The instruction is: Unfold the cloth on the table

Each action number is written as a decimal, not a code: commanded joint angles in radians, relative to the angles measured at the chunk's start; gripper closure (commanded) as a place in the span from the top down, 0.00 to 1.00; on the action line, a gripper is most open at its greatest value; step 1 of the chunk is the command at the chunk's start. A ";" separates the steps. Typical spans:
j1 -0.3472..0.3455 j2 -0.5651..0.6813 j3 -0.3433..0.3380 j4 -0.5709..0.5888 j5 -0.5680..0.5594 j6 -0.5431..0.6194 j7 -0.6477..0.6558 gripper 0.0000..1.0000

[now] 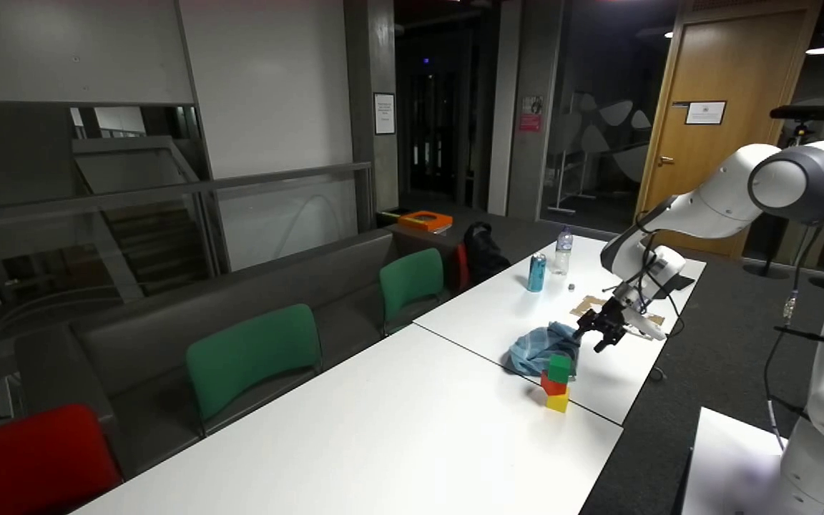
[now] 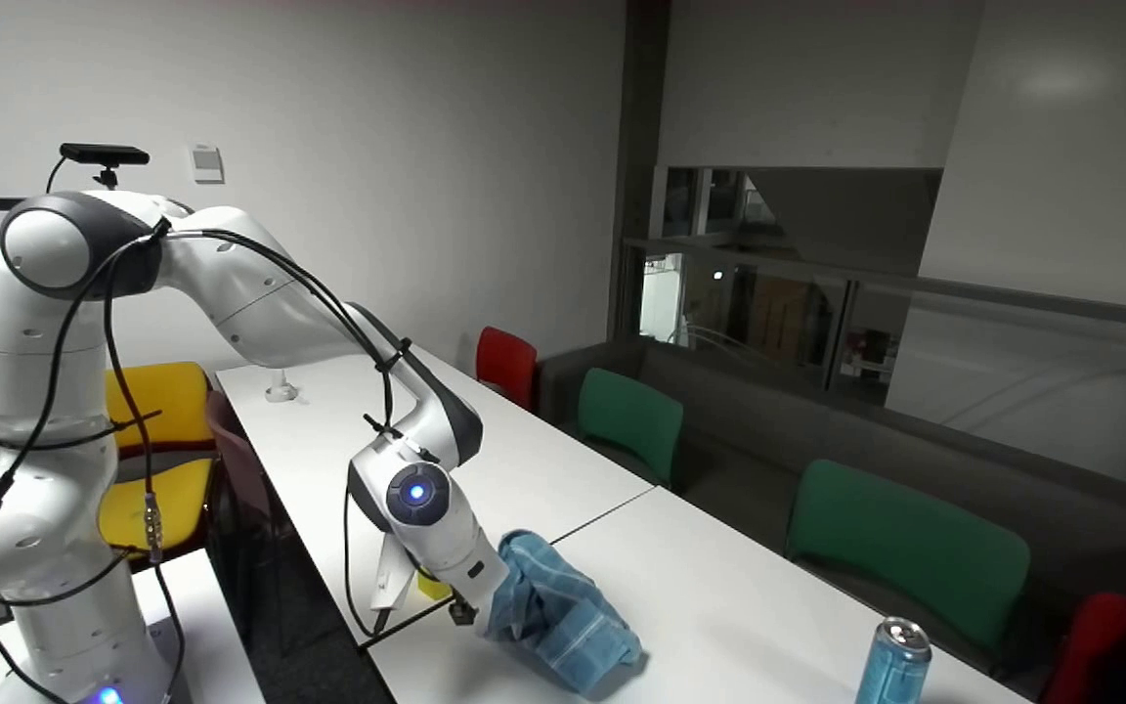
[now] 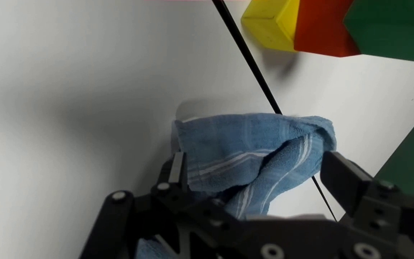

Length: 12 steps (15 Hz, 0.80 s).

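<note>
Barely any unfolding done, by the look of it: the blue striped fabric cloth [image 2: 578,626] is a crumpled heap on the white tabletop [image 2: 729,626], layers doubled over, near the stack of yellow, red and green plastic-looking blocks [image 1: 553,385]. So I'd call nearly all the spreading-out left to do. My black two-finger gripper [image 3: 255,158] is splayed wide, cloth showing between the fingers [image 3: 341,176], nothing pinched. Can't tell if either one's touching it.

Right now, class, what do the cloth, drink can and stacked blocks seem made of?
Cloth: fabric, perhaps cotton, matte; it creases softly and looks fuzzy. Drink can: probably aluminium, glossy; its bare top shines silver. Stacked blocks: smooth, perhaps plastic or painted wood; flat, even colour leaves that open.
</note>
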 commanded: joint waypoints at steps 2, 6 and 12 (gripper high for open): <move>-0.065 0.061 0.028 0.071 0.018 -0.071 -0.102 1.00; -0.090 0.128 0.039 0.138 0.014 -0.137 -0.137 1.00; -0.124 0.249 0.058 0.268 -0.012 -0.227 -0.177 1.00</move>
